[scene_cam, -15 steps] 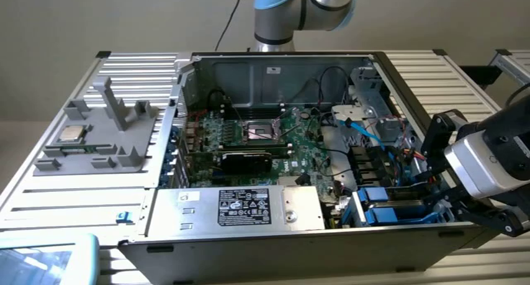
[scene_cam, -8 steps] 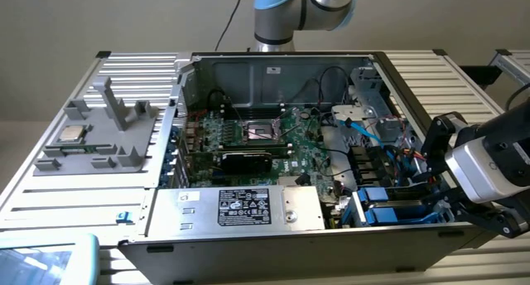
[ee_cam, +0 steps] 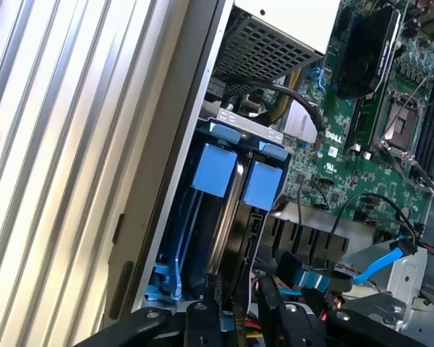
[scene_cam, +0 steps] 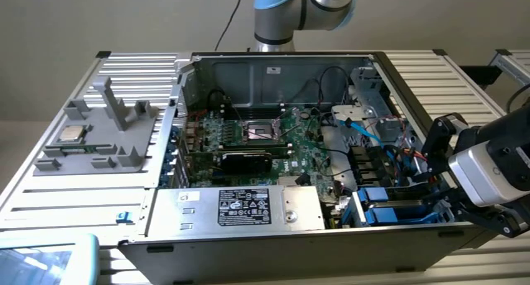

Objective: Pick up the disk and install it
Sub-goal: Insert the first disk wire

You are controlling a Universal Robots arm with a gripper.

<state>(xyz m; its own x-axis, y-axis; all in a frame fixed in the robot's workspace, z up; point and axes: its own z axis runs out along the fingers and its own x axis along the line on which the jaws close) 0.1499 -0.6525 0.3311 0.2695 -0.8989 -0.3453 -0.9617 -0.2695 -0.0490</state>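
- State: gripper [scene_cam: 431, 189] is at the drive bay, just to the exterior view's right of the PSU [scene_cam: 248, 207]. The jaws stand part-way apart with the end of the disk [ee_cam: 228, 238] between them. I read this as closed on the disk, not hanging loose.
- Position: the disk stands on edge in its blue frame [ee_cam: 217, 170], beside the PSU and along the case wall [ee_cam: 166, 217]. Most of its length is down in the bay. Cannot tell whether it is fully seated.
- Risk, skew: if the disk sits slightly tilted in the bay, a push could jam the frame or crack a blue tab. The likely cause would be a small angle error at the wrist.
- Risk, slip: the hold is on a thin edge. Friction in the bay could make the grip slide, leaving the disk half-in.
- Risk, cables: the blue cable [ee_cam: 383, 260] and dark leads lie near the bay, on the side away from the case wall. The gripper's links could snag them, or a lead could get pinched under the disk's end.
- Risk, wall: the gripper works close to the case wall, so a sideways correction could knock it.
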